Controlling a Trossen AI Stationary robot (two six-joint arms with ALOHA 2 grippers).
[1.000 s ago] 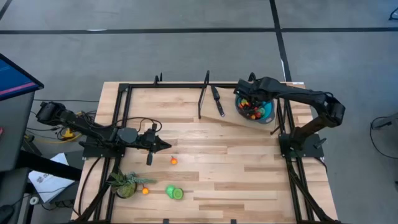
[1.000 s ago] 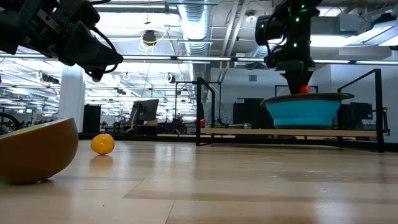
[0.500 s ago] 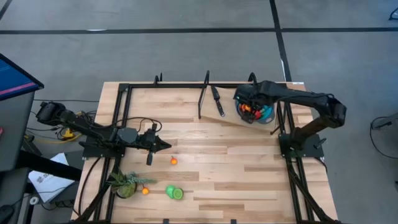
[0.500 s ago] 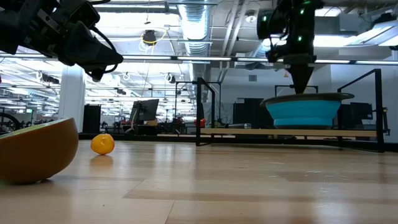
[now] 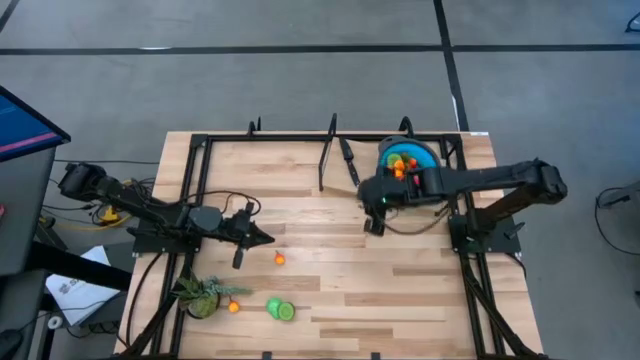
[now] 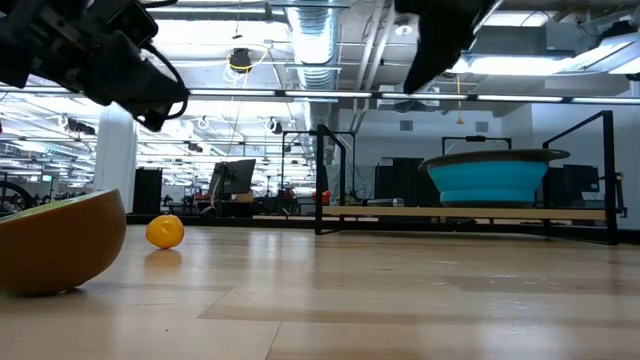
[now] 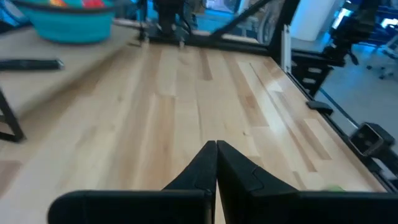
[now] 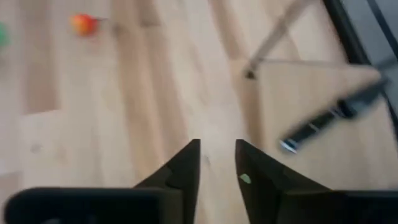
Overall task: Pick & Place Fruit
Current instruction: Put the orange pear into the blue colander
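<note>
Two arms work over the table (image 5: 400,290). Bowl (image 5: 410,160) at 1 o'clock holds most fruit (image 5: 402,166); one orange fruit (image 5: 279,259) lies near centre. Right gripper (image 5: 372,226), just off the bowl at 7 o'clock, has fingers slightly apart, empty. Left gripper (image 5: 262,235), at 9 o'clock, is pressed together.

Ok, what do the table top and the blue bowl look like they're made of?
Table top: looks like pale wood in jointed strips, with visible grain and plank seams and a light sheen in the low view. Blue bowl: probably plastic, going by its smooth, even turquoise wall and thin dark rim, though glazed ceramic can't be ruled out.
</note>
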